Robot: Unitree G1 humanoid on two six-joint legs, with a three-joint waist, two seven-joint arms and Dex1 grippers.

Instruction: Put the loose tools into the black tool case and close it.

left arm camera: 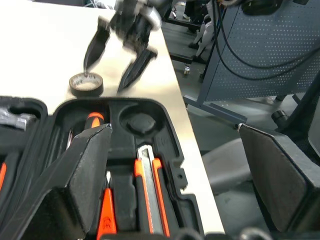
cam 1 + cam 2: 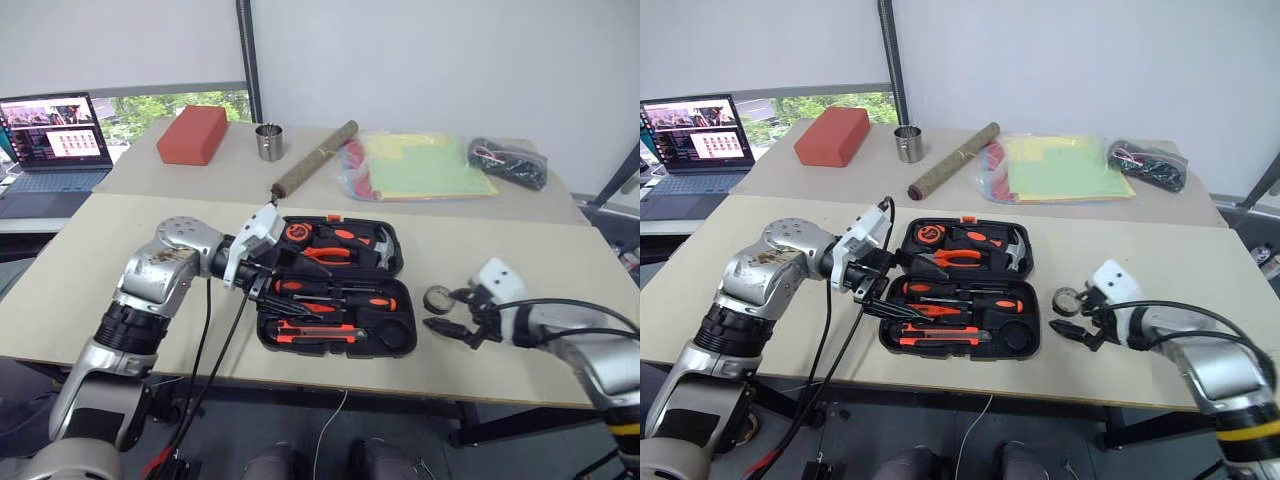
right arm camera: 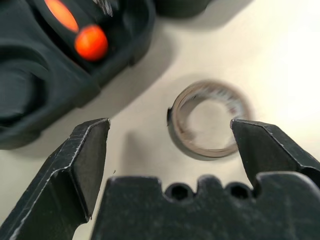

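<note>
Tape roll (image 3: 210, 119) lying flat on the table (image 2: 90, 290), just beside the open black tool case (image 2: 330, 285). Right gripper (image 3: 170, 150) poised over it, jaws spread wide and empty. Left gripper (image 2: 880, 290) above the case, open, holding nothing. Roll probably light and stiff; best pinched across its rim.

matt black plastic tool case (image 2: 330, 345), glossy orange handles; shiny metal cup (image 2: 268, 142); smooth matt table (image 2: 100, 270)
</note>
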